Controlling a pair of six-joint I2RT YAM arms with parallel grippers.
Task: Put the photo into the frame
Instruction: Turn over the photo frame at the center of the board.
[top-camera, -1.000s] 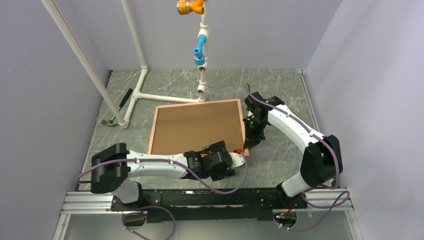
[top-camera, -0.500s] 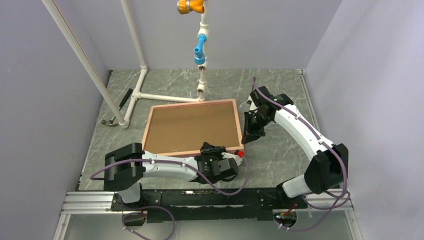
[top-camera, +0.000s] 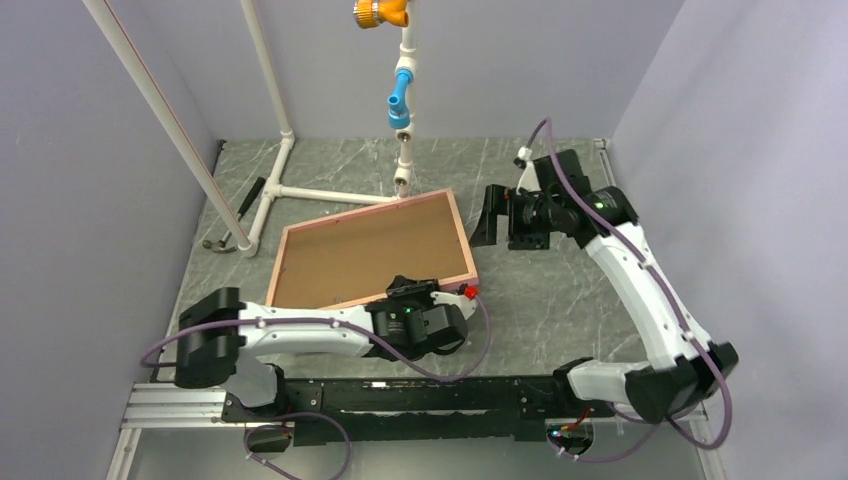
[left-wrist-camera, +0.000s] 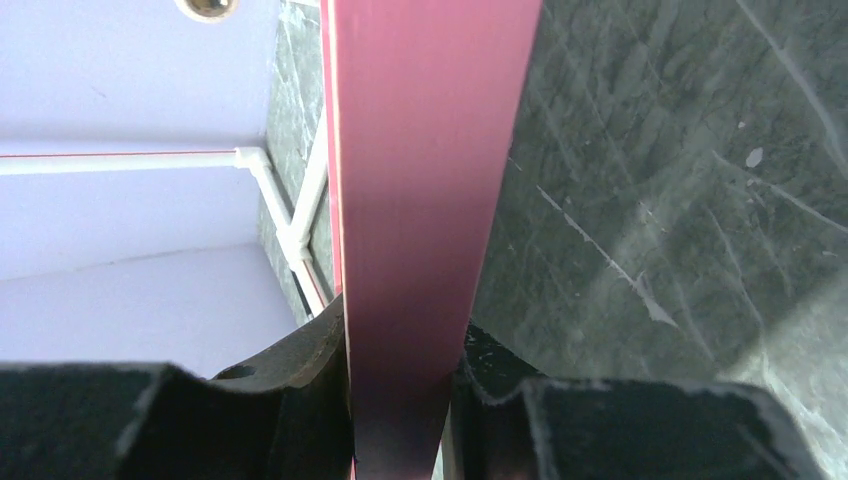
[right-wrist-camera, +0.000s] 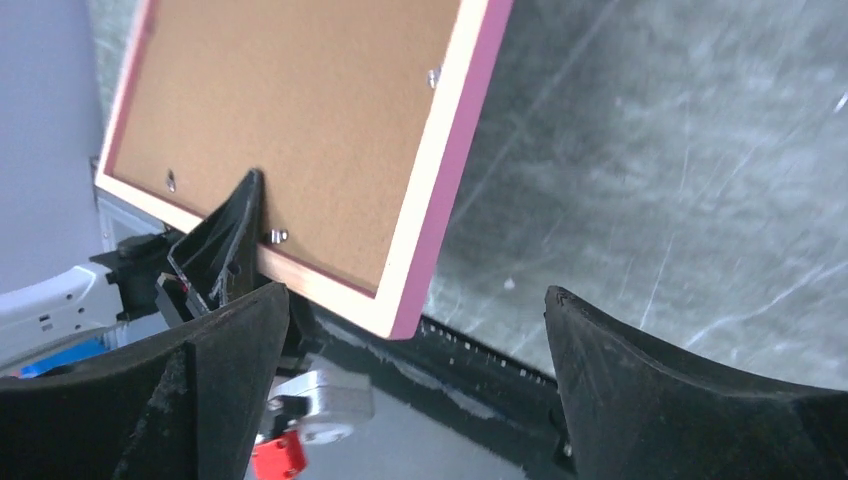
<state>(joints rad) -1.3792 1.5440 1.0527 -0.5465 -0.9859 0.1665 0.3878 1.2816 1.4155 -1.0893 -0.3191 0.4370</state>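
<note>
The frame (top-camera: 370, 255) shows its tan wood reverse and brown backing board, tilted with its near edge raised. My left gripper (top-camera: 415, 293) is shut on that near edge. In the left wrist view the pink edge of the frame (left-wrist-camera: 430, 200) runs straight up between the left gripper's (left-wrist-camera: 400, 400) jaws, which touch it on both sides. My right gripper (top-camera: 505, 228) hangs open just right of the frame's far right corner, apart from it. In the right wrist view the frame (right-wrist-camera: 300, 130) lies beyond the right gripper (right-wrist-camera: 415, 380), with nothing between the fingers. The photo is hidden.
A white pipe stand (top-camera: 300, 192) sits at the back left, with a slanting pipe (top-camera: 160, 110) running up from it. A hammer (top-camera: 235, 220) lies by the left wall. A pipe with blue and orange fittings (top-camera: 400, 100) hangs behind the frame. Walls close in three sides.
My left gripper has shut on the frame's near edge and swung the frame to the left. My right gripper has let go of the right edge, opened and moved up.
</note>
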